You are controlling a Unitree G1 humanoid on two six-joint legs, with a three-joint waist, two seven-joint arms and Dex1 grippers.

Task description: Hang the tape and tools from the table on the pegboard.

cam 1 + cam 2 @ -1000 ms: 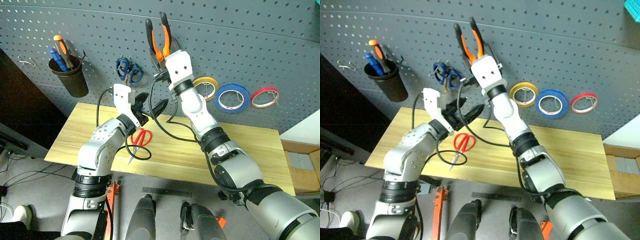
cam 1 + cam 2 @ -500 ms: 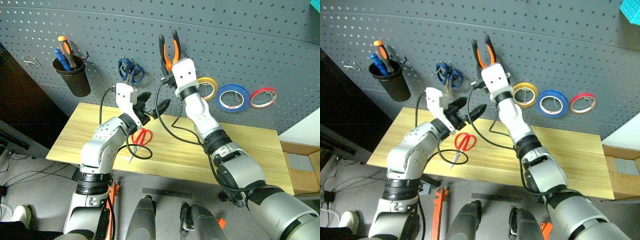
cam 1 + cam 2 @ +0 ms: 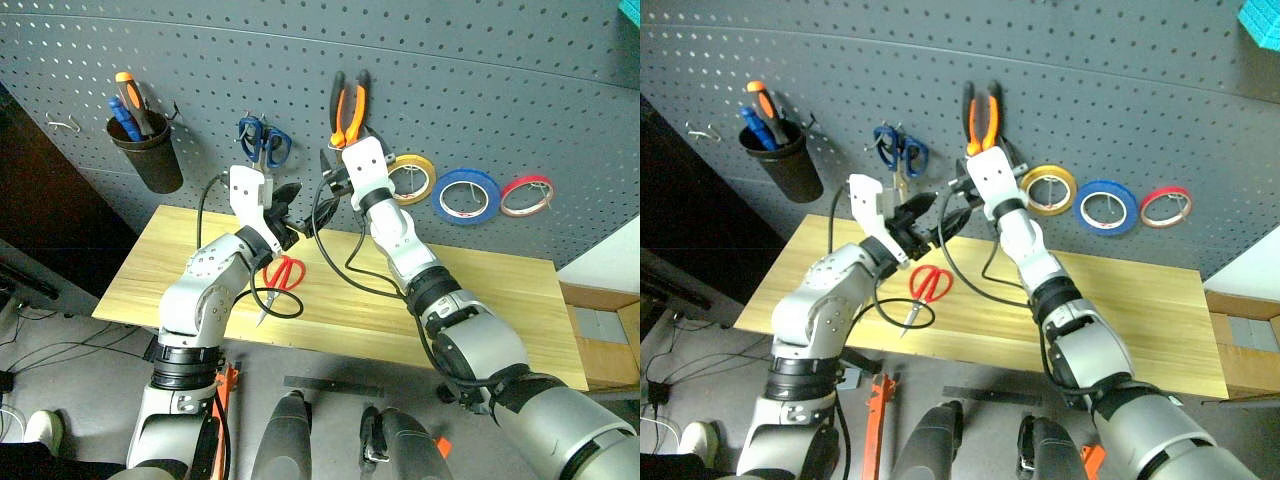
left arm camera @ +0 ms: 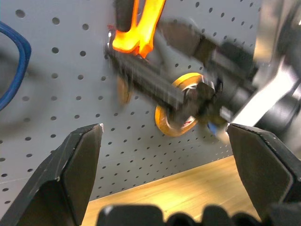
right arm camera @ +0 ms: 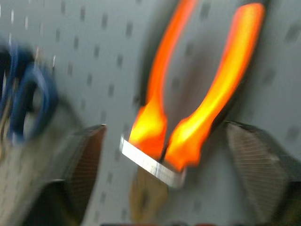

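Observation:
The pliers (image 3: 348,104) with orange-and-black handles hang head down on a hook of the dark grey pegboard (image 3: 500,80). Just below them is my right gripper (image 5: 165,126), open, its fingers (image 5: 89,155) standing apart on either side of the pliers' head. The blue tape (image 3: 465,195) hangs on the pegboard to the right. Red-handled scissors (image 3: 284,273) lie on the wooden table (image 3: 480,300). Above them my left gripper (image 4: 164,132) hovers open and empty, facing the board.
A yellow ring (image 3: 412,176) and a red ring (image 3: 528,193) hang on either side of the blue tape. Blue-handled scissors (image 3: 263,140) and a black cup (image 3: 147,155) of screwdrivers hang at the left. A black cable loops over the table near the red scissors.
My right gripper came down the pegboard with the pliers and then opened; the pliers now hang on the hook. The left arm has stayed in place.

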